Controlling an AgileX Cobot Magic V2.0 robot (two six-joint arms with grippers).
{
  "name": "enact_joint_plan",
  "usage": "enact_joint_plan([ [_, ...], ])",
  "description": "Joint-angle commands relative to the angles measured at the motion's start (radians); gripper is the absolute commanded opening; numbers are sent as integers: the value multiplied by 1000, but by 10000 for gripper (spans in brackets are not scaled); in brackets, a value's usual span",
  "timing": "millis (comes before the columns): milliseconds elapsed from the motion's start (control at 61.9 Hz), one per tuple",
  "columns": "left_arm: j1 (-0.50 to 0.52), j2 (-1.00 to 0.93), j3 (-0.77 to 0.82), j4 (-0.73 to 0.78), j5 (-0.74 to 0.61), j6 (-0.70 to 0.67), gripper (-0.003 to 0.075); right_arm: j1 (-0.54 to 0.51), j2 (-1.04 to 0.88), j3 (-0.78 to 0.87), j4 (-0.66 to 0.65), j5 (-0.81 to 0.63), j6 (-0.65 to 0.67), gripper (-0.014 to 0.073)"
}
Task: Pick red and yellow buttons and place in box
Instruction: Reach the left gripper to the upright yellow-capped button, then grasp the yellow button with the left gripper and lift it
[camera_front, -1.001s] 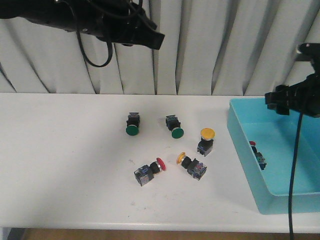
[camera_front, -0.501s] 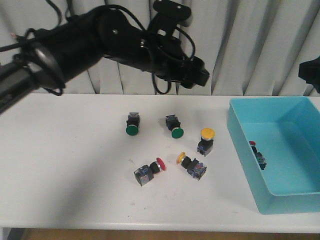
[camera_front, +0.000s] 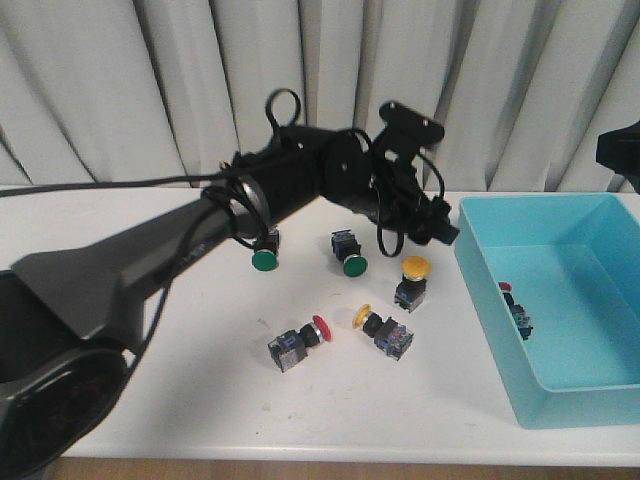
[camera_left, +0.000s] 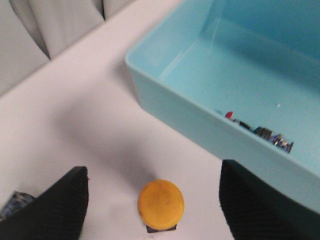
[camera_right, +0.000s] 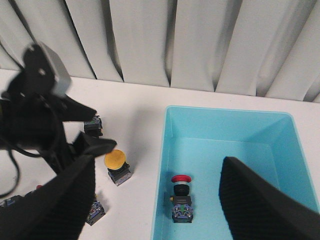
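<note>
1. Here the left gripper (camera_left: 155, 200) is still well above a yellow button (camera_front: 412, 280) that stands upright near the table's (camera_front: 120, 300) middle; its jaws are spread wide, one finger on each side of the yellow cap and clear of it.
2. The box (camera_front: 480, 300) sits at the table's right edge, a red button (camera_right: 180, 192) lying on its floor close to the wall nearest the loose buttons.
3. A second yellow button (camera_front: 382, 328) and a second red button (camera_front: 298, 342) lie tipped over, side by side, toward the table's front edge.
4. Two green buttons (camera_front: 265, 247) rest farther back, toward the curtain (camera_front: 200, 90).
5. The right gripper (camera_right: 155, 200) is raised over the box, jaws parted and empty.
</note>
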Motion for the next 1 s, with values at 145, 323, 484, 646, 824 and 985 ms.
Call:
enact_joint_plan([
  [145,-3,14,-33,-37,-73,-18,543,24,-14,-28,22,-57,-12,517],
  [323,-3,54,-33,-55,-106,-16,542,116,-14,-28,-32,-54,-12,517],
  [484,-3,73,-33,-71,-135,-16,541,158,-14,-28,-74,-48,0,517],
  [646,-3,92,-33,-70,-137,-16,539,158,-14,-28,-74,-48,4,517],
  [824,-3,107,-33,-70,-149,-8,424,158,-14,-28,-73,-48,10,513],
  [985,-3,106,-33,-70,-180,-8,104,158,-14,-28,-74,-48,11,503],
])
